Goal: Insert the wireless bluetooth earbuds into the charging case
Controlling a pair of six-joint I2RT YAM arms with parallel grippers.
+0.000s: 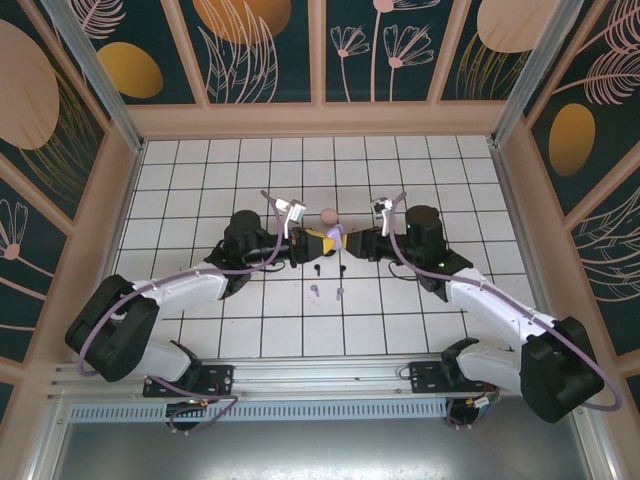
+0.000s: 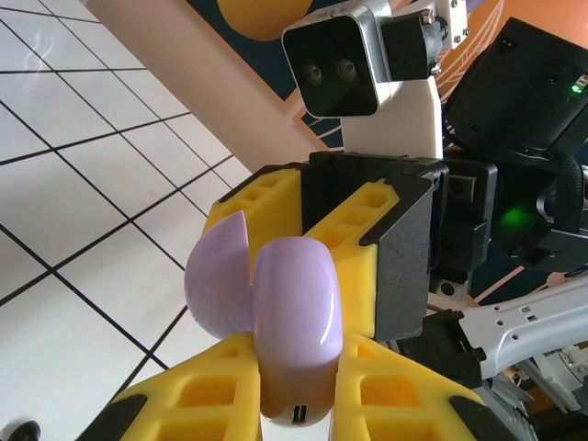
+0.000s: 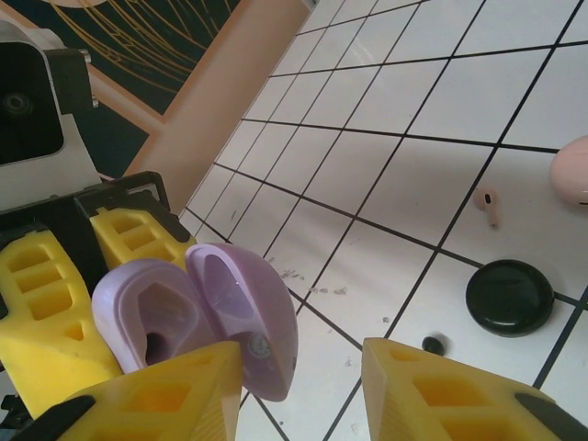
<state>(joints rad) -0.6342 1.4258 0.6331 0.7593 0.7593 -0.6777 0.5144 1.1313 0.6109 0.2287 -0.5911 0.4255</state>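
Observation:
The light purple charging case (image 2: pixel 294 303) hangs above the tiles with my left gripper (image 2: pixel 294 372) shut on its body. Its lid (image 3: pixel 241 308) stands open, and the empty earbud wells (image 3: pixel 152 317) face the right wrist camera. My right gripper (image 3: pixel 299 372) is open; its left finger sits against the lid and its right finger is well apart. From above, both grippers (image 1: pixel 318 243) (image 1: pixel 352 241) meet at the case (image 1: pixel 337 235). Two light purple earbuds (image 1: pixel 315 291) (image 1: pixel 340 294) lie on the tiles in front. A pink earbud (image 3: pixel 488 206) and two black earbuds (image 3: pixel 432 345) also lie loose.
A closed black case (image 3: pixel 510 296) lies on the floor below the right gripper. A pale pink case (image 1: pixel 329 215) sits just behind the two grippers. Wooden walls (image 1: pixel 320 120) ring the tiled floor.

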